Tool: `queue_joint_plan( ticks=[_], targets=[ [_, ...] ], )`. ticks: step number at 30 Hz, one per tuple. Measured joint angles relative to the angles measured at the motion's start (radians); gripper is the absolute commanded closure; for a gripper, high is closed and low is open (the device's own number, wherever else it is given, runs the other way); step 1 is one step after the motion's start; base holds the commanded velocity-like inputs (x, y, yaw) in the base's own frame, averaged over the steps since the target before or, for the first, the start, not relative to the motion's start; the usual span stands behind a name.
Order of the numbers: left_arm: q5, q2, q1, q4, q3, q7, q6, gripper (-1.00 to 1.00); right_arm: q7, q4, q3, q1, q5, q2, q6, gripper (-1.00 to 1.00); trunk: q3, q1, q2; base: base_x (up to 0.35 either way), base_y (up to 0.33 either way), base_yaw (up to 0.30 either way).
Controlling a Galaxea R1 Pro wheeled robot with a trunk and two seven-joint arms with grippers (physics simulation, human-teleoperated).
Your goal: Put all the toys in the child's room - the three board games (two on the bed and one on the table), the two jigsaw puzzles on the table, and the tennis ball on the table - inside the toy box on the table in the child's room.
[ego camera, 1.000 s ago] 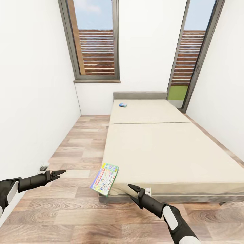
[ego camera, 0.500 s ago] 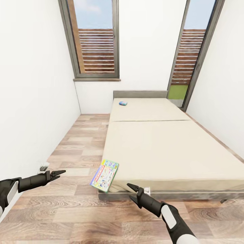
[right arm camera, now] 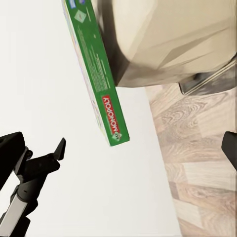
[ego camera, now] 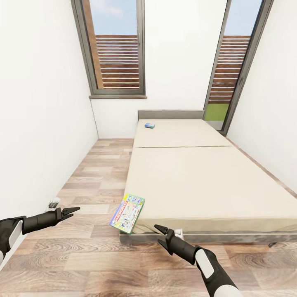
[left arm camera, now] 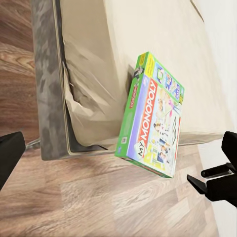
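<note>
1. Below, at the foot corner of the bed, the pastel board game leans tilted off the mattress edge, unheld.
2. Our left gripper and right gripper flank it, jaws apart, both empty.
3. Far off, near the headboard, lies the blue board game.
4. We judge the task barely begun here: both bed games remain to be grasped and carried to the toy box.
</note>
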Motion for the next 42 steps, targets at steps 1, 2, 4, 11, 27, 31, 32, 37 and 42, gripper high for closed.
queue_joint_plan(
  ticks=[1, 2, 4, 11, 27, 31, 32, 37, 42],
  targets=[
    [0.0, 0.0, 0.0, 0.0, 0.0, 0.0, 0.0, -1.0, -0.002, 0.0, 0.0, 0.0, 0.0, 0.0, -0.005, -1.0, 0.0, 0.0, 0.0, 0.0, 0.0, 0.0],
    [0.0, 0.0, 0.0, 0.0, 0.0, 0.0, 0.0, -1.0, -0.003, 0.0, 0.0, 0.0, 0.0, 0.001, -0.009, -1.0, 0.0, 0.0, 0.0, 0.0, 0.0, 0.0],
    [0.0, 0.0, 0.0, 0.0, 0.0, 0.0, 0.0, -1.0, -0.004, 0.0, 0.0, 0.0, 0.001, 0.001, -0.016, -1.0, 0.0, 0.0, 0.0, 0.0, 0.0, 0.0],
    [0.001, -0.002, 0.0, 0.0, -0.001, 0.0, -0.004, -1.0, -0.007, -0.003, 0.002, 0.0, 0.003, 0.001, -0.025, -1.0, 0.0, 0.0, 0.0, 0.0, 0.0, 0.0],
    [0.002, -0.007, 0.001, 0.0, -0.003, -0.003, -0.006, -1.0, -0.026, -0.008, 0.006, 0.0, 0.004, 0.007, -0.029, -1.0, 0.0, 0.0, 0.0, 0.0, 0.045, 0.0],
    [0.003, -0.008, 0.0, 0.001, -0.003, -0.003, -0.007, -1.0, -0.027, -0.008, 0.006, 0.0, 0.005, 0.016, -0.029, -1.0, 0.0, 0.0, 0.0, 0.0, 0.048, 0.0],
    [0.003, -0.008, 0.0, 0.001, -0.003, -0.003, -0.007, -1.0, -0.027, -0.009, 0.007, 0.0, 0.005, 0.018, -0.029, -1.0, 0.0, 0.0, 0.0, 0.0, 0.027, 0.0],
    [0.003, -0.008, 0.0, 0.0, -0.003, -0.003, -0.007, -1.0, -0.028, -0.009, 0.007, -0.001, 0.005, 0.023, -0.03, -1.0, 0.0, 0.0, 0.0, 0.0, 0.014, 0.0],
    [0.003, -0.009, 0.0, 0.001, -0.003, -0.003, -0.007, -1.0, -0.028, -0.009, 0.007, -0.001, 0.006, 0.024, -0.031, -1.0, 0.0, 0.0, 0.0, 0.0, 0.005, 0.0]
  ],
)
